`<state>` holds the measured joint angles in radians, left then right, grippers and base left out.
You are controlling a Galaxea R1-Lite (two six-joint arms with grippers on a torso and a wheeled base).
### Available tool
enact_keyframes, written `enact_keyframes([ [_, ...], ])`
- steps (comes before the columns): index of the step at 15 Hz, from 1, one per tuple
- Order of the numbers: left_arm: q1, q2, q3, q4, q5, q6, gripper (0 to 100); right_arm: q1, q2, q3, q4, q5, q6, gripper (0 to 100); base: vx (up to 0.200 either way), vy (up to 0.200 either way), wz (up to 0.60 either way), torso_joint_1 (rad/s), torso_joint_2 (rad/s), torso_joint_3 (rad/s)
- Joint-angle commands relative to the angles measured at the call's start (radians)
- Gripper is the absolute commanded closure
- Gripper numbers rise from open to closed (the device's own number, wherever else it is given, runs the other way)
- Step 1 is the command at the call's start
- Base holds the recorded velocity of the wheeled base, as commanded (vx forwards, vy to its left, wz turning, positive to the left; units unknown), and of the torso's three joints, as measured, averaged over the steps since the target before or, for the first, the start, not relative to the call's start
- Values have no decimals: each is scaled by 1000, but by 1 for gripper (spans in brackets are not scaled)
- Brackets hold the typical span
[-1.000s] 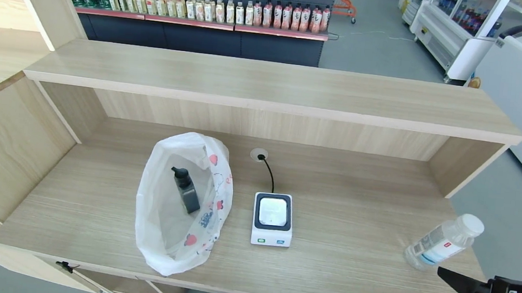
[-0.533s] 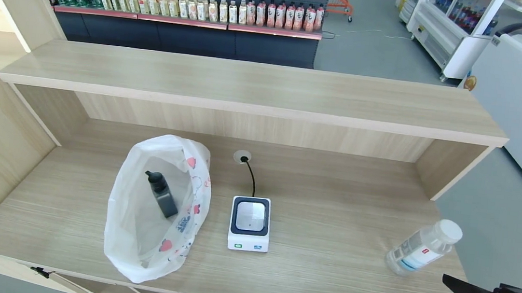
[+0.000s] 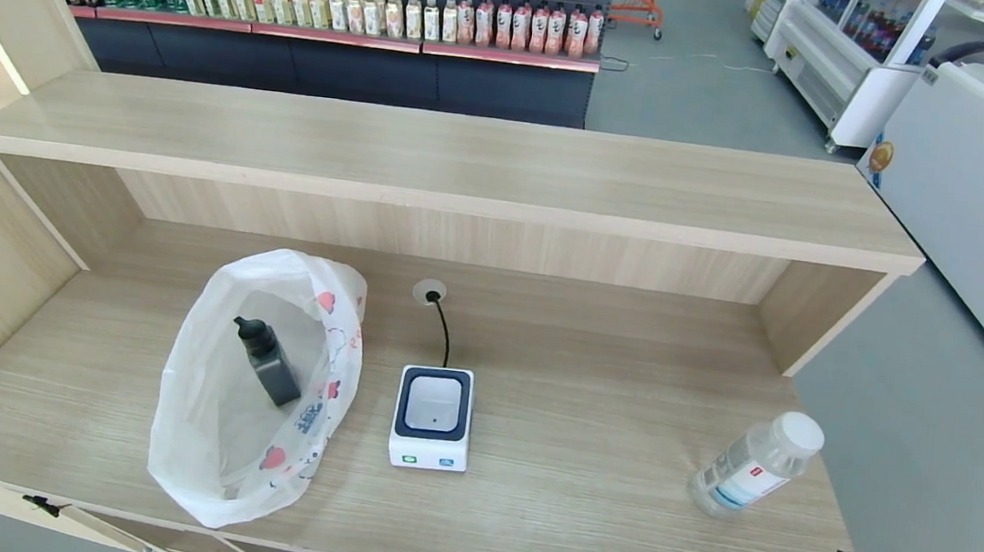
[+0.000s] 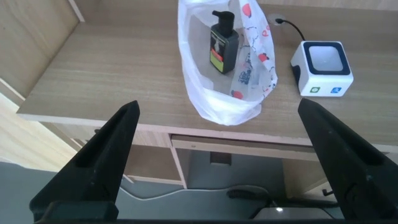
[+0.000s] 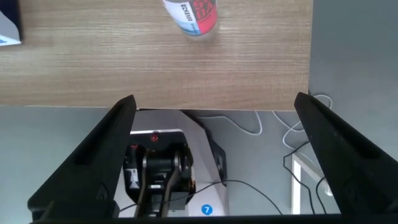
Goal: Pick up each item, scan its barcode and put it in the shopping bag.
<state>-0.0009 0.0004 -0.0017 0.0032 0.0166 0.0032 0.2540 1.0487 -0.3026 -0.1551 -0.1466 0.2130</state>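
shopping bag: white, red motifs | pump bottle: black | scanner: white, navy frame, green and blue buttons | water bottle: clear, white cap, red-blue label | counter: pale wood grain

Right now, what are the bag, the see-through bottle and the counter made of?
The shopping bag looks like thin, soft plastic: white, crinkly, partly see-through. The bottle seems to be clear, shiny plastic with a white cap; you can see through it. The counter looks like pale wood or wood-look board, matte, with grain lines.
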Motion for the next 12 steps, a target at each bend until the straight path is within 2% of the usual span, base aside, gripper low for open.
enact_keyframes([
  [1,1,0,0,0,0,0,0,1,25,26,-31,-1,3,0,0,0,0,0,0,0],
  [5,1,0,0,0,0,0,0,-12,171,97,-248,-41,-4,0,0,0,0,0,0,0],
  [9,1,0,0,0,0,0,0,-7,304,118,-394,-45,-21,0,0,0,0,0,0,0],
  [12,1,0,0,0,0,0,0,-7,410,120,-563,-45,-121,0,0,0,0,0,0,0],
])
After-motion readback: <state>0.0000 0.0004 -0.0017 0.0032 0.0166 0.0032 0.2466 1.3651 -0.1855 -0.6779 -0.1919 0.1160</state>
